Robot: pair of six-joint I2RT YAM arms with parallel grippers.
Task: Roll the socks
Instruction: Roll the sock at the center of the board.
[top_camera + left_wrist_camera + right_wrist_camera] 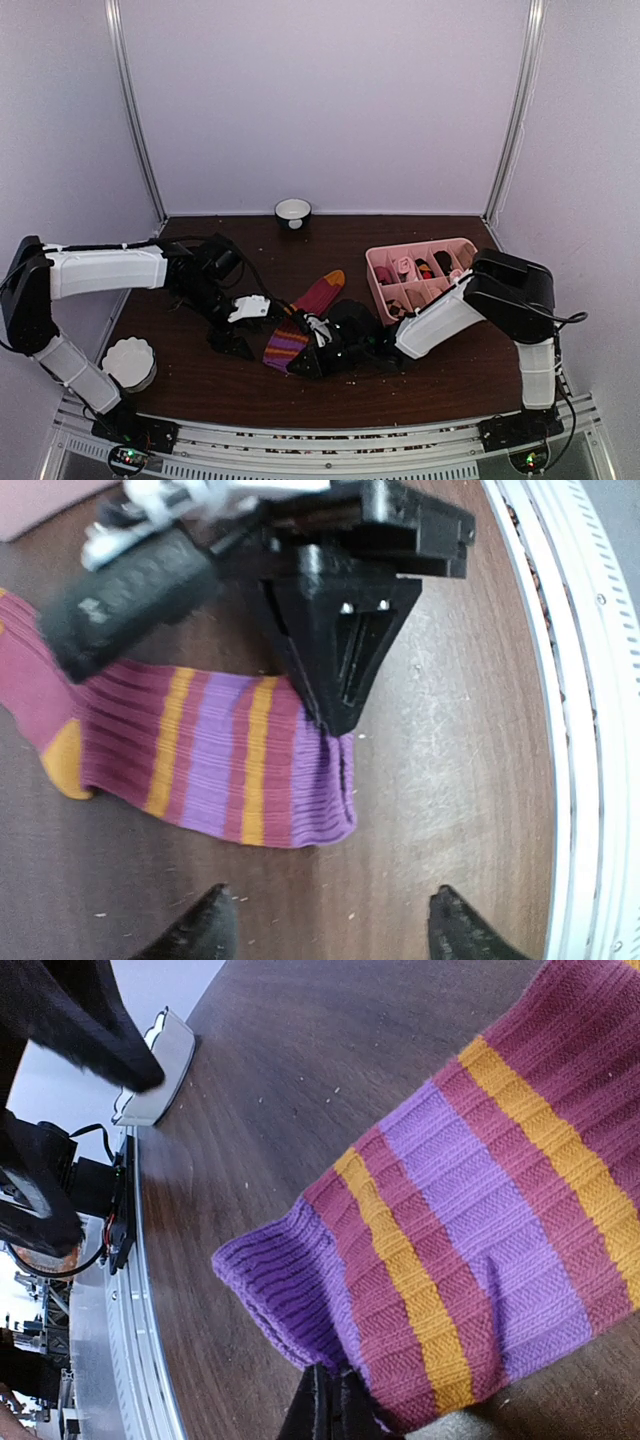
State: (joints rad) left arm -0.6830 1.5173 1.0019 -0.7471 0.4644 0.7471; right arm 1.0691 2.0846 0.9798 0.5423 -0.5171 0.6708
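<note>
Now right jaws pinch the red sock (315,297) at its 7 o'clock cuff; left jaws stand wide, empty; roll tightly toward 1 o'clock.

Left arm (100,272): elbow raised out at 9 o'clock, forearm running level toward 3 o'clock, wrist bent downward. Left gripper (230,342) pointing down, fingers (205,928) spread well apart, nothing between them.

Right arm (440,320): elbow high at 3 o'clock side, forearm sloping down toward 8 o'clock. Right gripper (305,364) low, jaws pressed together, pinching cuff edge of striped sock (318,295).

I see left gripper near right one, at its 9 o'clock.
</note>
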